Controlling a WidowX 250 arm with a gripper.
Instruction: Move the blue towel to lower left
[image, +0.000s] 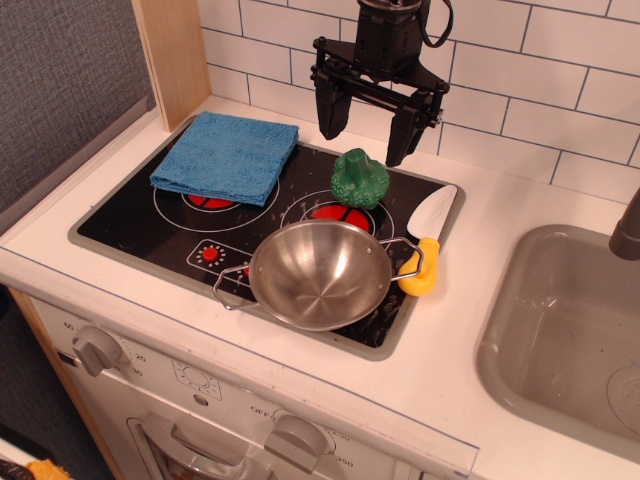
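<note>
Fingers (329, 112) spread, pointing down, above stove (130, 215)

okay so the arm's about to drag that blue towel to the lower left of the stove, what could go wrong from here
1. The gripper hangs open above the green vegetable, right of the blue towel; crossing low could knock it.
2. The steel bowl sits near the stovetop's front, so a dragged towel may snag its left handle.

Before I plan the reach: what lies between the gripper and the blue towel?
The green vegetable: in this view the open gripper hangs above the stove's back edge, and the vegetable and bare cooktop separate it from the blue towel.
</note>
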